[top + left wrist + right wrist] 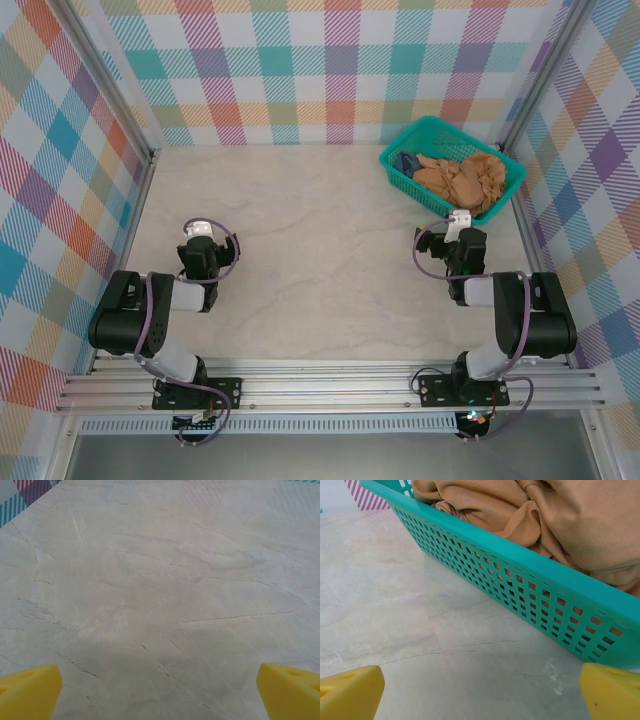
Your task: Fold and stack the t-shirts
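Marbled tabletop point(160, 580) beneath gaping left tool point(160, 695); gaping right tool point(481, 695) beside basket point(520, 580) of t-shirts point(570, 520), blue patch point(405, 160) seen overhead.

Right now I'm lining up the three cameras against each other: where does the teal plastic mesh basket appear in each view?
Top external: the teal plastic mesh basket sits far right, by the back corner.
Right wrist: its perforated wall crosses diagonally, upper left to lower right, tan-brown cotton t-shirts heaped inside.
Left wrist: pale marble-patterned tabletop ahead.
Shared landmark: that tabletop.
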